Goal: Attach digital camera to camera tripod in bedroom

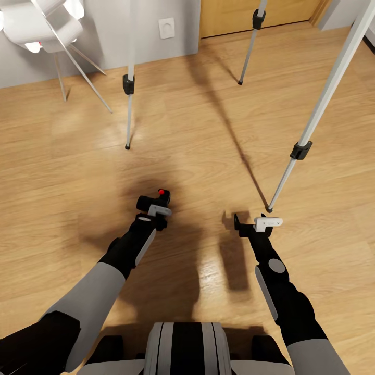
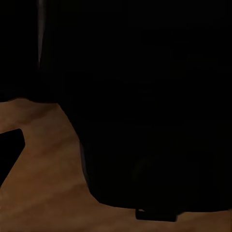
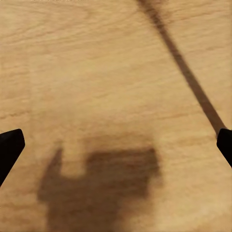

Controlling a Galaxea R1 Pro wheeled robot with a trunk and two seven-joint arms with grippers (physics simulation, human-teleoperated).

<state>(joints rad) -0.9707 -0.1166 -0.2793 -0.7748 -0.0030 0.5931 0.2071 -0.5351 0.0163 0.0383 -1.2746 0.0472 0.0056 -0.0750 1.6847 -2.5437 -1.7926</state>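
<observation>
The digital camera (image 1: 160, 198), small and black with a red round button on top, is held just above the wood floor by my left gripper (image 1: 154, 207), which is wide open around it. In the left wrist view the digital camera (image 2: 145, 111) is a dark mass close to the lens. Around me stand the three silver-white legs of the camera tripod (image 1: 128, 104); its head is out of view above. My right gripper (image 1: 252, 221) hangs open and empty near the foot of the right-hand leg (image 1: 269, 209). Its black fingertips (image 3: 9, 150) sit wide apart over bare floor.
A white spiky floor lamp (image 1: 44, 23) on thin legs stands at the back left by the grey wall. A wall socket (image 1: 166, 27) and a wooden door (image 1: 260, 15) lie behind the tripod. My base (image 1: 185, 346) shows at the bottom edge.
</observation>
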